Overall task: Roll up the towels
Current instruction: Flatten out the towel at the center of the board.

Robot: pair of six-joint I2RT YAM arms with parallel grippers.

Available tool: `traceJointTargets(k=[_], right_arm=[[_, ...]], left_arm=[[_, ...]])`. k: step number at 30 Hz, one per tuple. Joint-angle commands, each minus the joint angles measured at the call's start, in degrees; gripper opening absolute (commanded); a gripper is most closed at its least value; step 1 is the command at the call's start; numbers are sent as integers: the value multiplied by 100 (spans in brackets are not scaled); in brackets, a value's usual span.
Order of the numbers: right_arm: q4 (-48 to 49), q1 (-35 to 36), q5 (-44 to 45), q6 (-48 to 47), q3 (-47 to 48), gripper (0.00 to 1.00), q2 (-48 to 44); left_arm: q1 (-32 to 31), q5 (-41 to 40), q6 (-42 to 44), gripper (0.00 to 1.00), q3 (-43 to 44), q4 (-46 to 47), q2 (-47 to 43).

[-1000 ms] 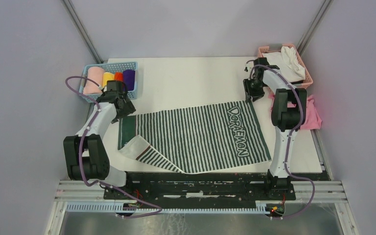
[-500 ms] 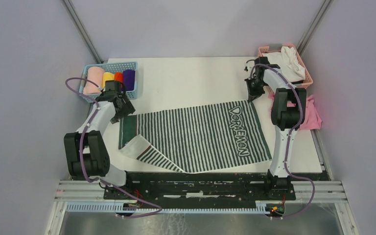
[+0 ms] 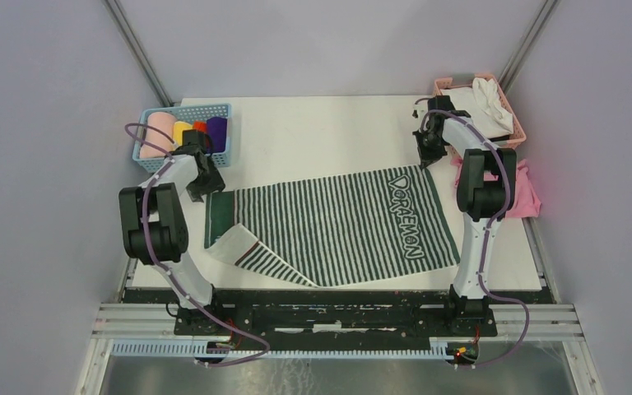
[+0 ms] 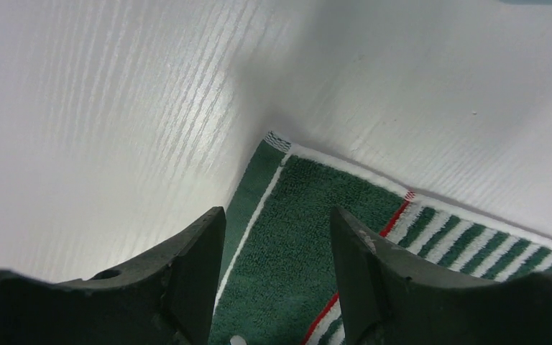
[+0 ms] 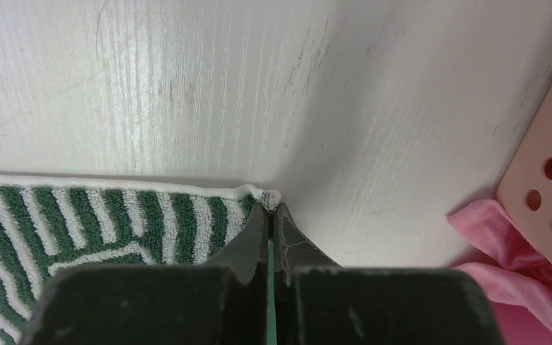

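While right pincer [image 5: 269,215] pinches far right corner of striped towel [image 3: 337,230], left pincer [image 4: 277,237] hangs open, fingers [image 4: 194,273] astride far left corner. Towel lies spread on table [image 3: 313,140], near left corner folded over. Rolled purple cloth [image 3: 216,129] sits in blue basket [image 3: 189,108] at table's far left.

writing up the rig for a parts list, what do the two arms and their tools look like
Both the left arm and right arm have white tube-like links joined by chunky black joint housings. A thin purple cable loops along each. The left tool and right tool each have two dark matte fingers tapering toward the tips. No markings show.
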Motion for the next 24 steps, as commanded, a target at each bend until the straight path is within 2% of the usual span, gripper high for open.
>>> traceJointTargets(k=[1,15,20,24], right_arm=[[254,1,92,-90,-32,1,-130],[295,6,90,-124,-90,2,62],[286,3,160,-171,-85,2,76],[281,6,162,-169,-85,2,76]], left_arm=[[69,45,339,62,234,124,264],[698,1181,512,50,359,331,848],[711,1136,559,49,383,341,635],[704,1183,603,47,433,211,887]])
